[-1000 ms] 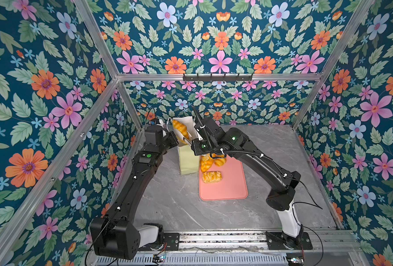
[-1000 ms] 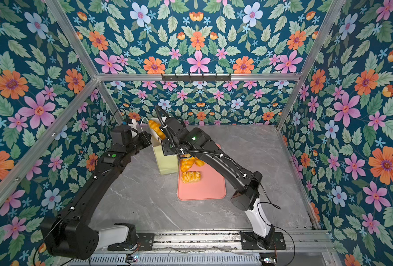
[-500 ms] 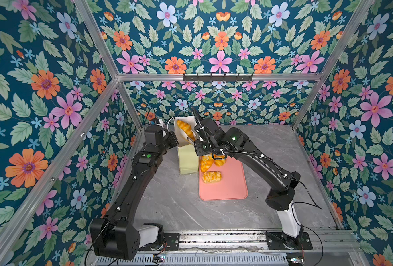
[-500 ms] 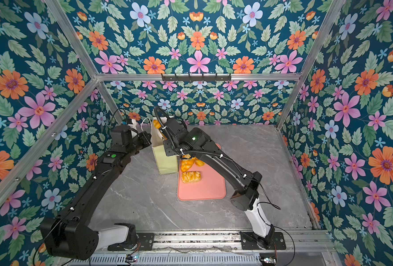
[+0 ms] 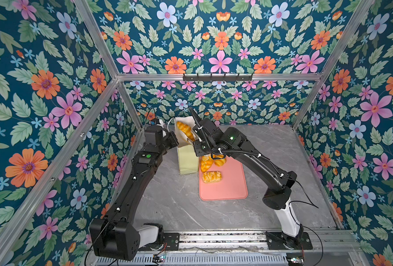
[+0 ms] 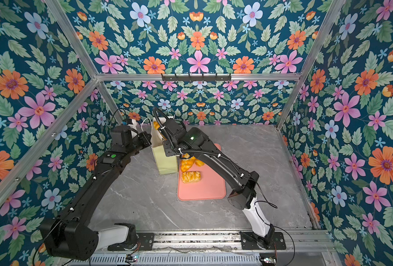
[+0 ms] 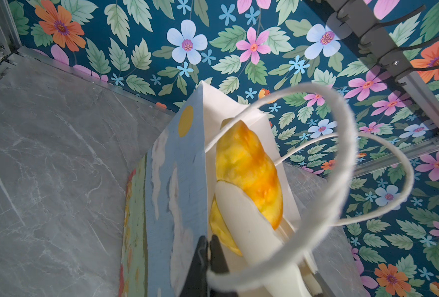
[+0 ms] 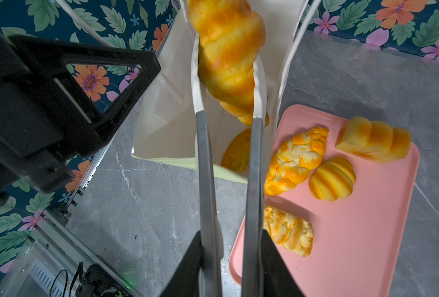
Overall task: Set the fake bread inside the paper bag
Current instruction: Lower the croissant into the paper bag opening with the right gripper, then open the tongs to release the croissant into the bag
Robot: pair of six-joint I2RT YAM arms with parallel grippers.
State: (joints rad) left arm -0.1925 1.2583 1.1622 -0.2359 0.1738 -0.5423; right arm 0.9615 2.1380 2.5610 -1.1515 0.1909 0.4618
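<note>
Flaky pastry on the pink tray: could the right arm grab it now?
Probably not yet: the right tool is shut on the croissant over the paper bag. Otherwise the flaky pastry lies uncovered on the pink tray.

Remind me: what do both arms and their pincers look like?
The left arm and right arm are matte black, each with a white base link and a green light. A ribbed black hose with white ties follows the right one. The right pincer has long flat grey blades, white-tipped; the left pincer, black triangular open-frame fingers.
</note>
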